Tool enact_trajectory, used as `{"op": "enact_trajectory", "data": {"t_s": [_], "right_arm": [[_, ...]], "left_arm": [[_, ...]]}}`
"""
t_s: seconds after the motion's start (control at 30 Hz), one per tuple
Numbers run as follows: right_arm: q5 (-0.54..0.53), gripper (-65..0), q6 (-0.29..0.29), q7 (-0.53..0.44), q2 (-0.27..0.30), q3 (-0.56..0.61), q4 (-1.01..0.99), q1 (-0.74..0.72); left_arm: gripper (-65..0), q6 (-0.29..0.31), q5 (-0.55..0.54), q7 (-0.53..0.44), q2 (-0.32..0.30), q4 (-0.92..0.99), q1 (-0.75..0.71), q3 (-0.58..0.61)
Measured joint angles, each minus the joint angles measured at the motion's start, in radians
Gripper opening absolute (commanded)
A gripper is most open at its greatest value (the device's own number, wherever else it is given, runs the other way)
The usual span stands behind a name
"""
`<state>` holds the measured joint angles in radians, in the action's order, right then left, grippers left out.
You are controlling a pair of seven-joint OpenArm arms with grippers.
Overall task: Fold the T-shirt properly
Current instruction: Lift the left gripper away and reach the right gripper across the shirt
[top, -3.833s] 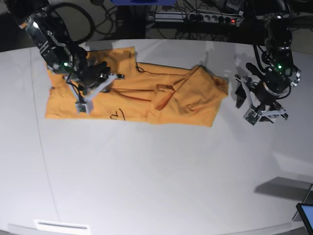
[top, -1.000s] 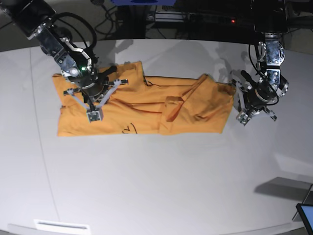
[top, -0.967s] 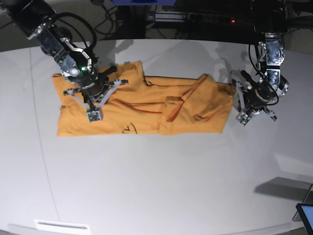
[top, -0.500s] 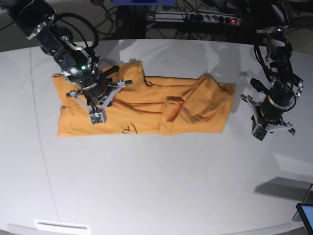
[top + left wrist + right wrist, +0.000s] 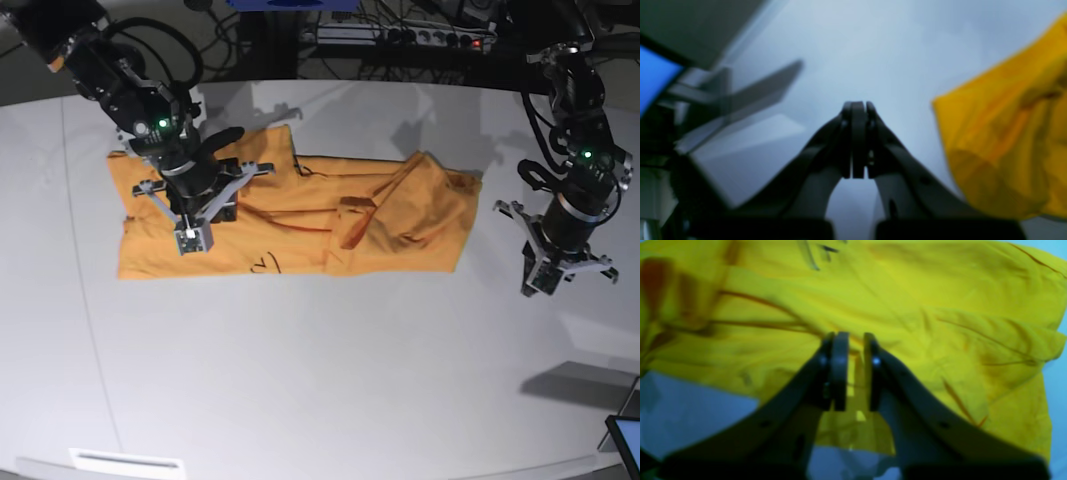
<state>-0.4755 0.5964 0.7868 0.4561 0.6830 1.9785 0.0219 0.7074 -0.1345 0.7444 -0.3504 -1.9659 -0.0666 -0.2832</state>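
The T-shirt [image 5: 300,215] lies orange-yellow and rumpled across the far half of the white table [image 5: 320,370], its right part folded over itself. My right gripper [image 5: 190,238] stands over the shirt's left part. In the right wrist view its jaws [image 5: 854,338] are a narrow gap apart, with the yellow cloth [image 5: 907,290] showing through and spread beneath them; I see no firm pinch. My left gripper [image 5: 535,280] hangs over bare table to the right of the shirt's right edge. Seen from the left wrist, its jaws [image 5: 859,106] are pressed together with nothing in them, and the shirt [image 5: 1007,140] lies off to the right.
A power strip and cables [image 5: 400,38] run behind the table's far edge. A screen's corner [image 5: 625,440] pokes in at the lower right; it shows blue [image 5: 653,80] in the left wrist view. A white label [image 5: 128,462] sits at the near left edge.
My left gripper has left the shirt's right edge and moved down and to the right, now shut. My right gripper's jaws have parted a little over the cloth.
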Motion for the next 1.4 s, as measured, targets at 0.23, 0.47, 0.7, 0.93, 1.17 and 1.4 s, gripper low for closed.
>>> {"op": "enact_trajectory", "data": {"t_s": [0.23,0.47,0.7,0.93,1.17,1.4], "right_arm": [[-0.055,-47.4,-0.156,0.001,0.005,0.000,-0.001,0.019],[-0.220,-47.9,-0.358,0.004,0.005,-0.003,0.000,0.002],[-0.438,-47.9,-0.444,0.020,0.006,-0.104,-0.001,-0.007],[-0.549,-47.9,-0.528,0.155,-0.019,-0.127,-0.006,-0.084],[-0.549,-47.9,-0.592,0.221,-0.142,-0.121,-0.142,-0.095],[-0.541,-47.9,-0.615,0.211,-0.205,-0.034,-0.251,-0.154]], "left_arm": [[-65.0,0.001,0.002,0.001,0.006,-0.002,-0.036,-0.024],[-65.0,0.000,0.003,-0.001,0.006,-0.002,-0.032,-0.024],[-65.0,0.001,0.002,-0.003,0.008,-0.002,-0.021,-0.057],[-65.0,0.001,0.002,0.001,0.009,-0.002,0.027,-0.071],[-65.0,0.000,0.010,0.005,0.010,-0.001,0.025,-0.070],[-65.0,0.001,0.010,0.005,0.006,-0.002,0.024,-0.074]]}}
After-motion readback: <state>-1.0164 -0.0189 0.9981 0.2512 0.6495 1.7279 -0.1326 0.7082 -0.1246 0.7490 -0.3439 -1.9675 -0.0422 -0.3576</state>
